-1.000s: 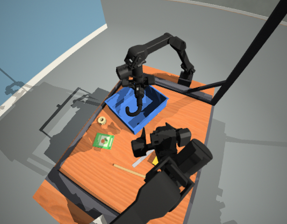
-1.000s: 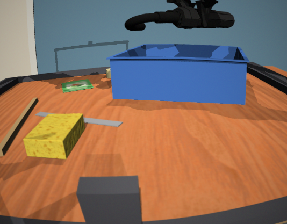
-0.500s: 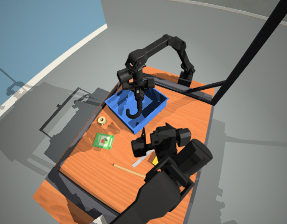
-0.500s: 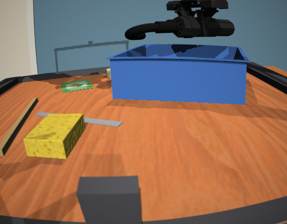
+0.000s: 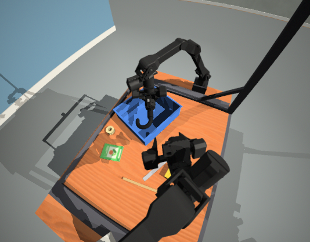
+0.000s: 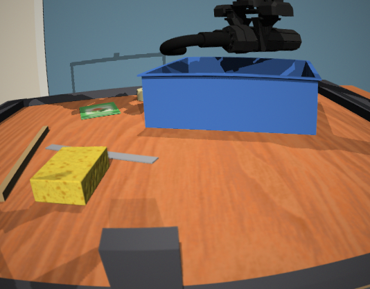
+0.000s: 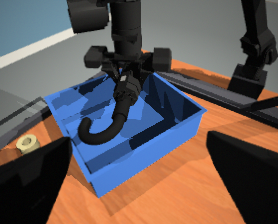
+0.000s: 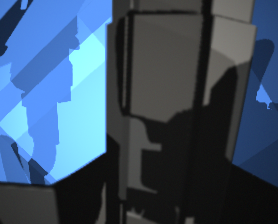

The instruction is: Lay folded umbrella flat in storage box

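Observation:
The folded black umbrella with a hooked handle hangs level just above the rim of the blue storage box. My right gripper is shut on the umbrella's body from above. In the exterior view the umbrella and right gripper sit just over the box, clear of its walls. The left wrist view shows the umbrella over the box. The right wrist view is filled by the dark umbrella body. My left gripper is open and empty, near the box's front corner.
A yellow sponge, a grey flat strip and a wooden stick lie in front of the box. A green packet and a tape roll lie to its side. A grey block stands at the near edge.

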`<action>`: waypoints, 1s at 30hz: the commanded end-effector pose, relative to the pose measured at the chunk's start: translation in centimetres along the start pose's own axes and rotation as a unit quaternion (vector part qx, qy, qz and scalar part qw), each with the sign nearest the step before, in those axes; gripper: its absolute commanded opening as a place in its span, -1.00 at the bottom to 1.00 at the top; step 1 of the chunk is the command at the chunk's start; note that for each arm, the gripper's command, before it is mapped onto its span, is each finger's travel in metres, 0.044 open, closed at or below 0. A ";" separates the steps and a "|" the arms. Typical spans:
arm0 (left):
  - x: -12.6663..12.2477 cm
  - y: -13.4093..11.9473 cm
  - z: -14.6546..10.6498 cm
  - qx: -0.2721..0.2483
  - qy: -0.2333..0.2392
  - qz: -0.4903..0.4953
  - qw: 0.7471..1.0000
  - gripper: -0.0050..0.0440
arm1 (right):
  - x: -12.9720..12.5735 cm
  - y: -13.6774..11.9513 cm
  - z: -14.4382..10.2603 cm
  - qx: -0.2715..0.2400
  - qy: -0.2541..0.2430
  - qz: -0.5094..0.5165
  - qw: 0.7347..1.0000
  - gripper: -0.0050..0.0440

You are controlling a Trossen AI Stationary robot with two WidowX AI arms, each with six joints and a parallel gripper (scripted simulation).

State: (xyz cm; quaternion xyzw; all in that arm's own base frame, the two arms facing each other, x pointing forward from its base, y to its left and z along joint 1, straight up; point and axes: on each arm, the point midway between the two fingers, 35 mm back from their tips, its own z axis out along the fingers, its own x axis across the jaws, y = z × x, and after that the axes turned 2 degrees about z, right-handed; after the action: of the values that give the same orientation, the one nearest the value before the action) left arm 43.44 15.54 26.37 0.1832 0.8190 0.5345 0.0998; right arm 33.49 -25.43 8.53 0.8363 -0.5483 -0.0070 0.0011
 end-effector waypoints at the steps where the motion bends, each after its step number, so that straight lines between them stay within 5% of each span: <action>1: 0.2 0.9 -0.5 -0.006 -0.004 -0.011 1.000 0.84 | 0.2 -0.1 -0.5 0.011 0.015 0.000 1.000 -1.00; 8: 0.2 0.9 -0.5 -0.006 -0.004 -0.011 1.000 0.84 | 0.2 -0.2 3.3 0.008 0.009 0.000 1.000 -1.00; 30: 0.2 0.9 -0.5 -0.006 -0.004 -0.011 1.000 0.84 | 0.3 -0.2 5.3 0.007 0.008 0.000 1.000 -1.00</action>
State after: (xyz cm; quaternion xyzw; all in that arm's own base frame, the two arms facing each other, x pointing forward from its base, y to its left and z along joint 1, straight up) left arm 43.44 15.54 26.37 0.1832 0.8190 0.5345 0.0998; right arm 33.50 -25.44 3.07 0.8363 -0.5483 -0.0064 0.0011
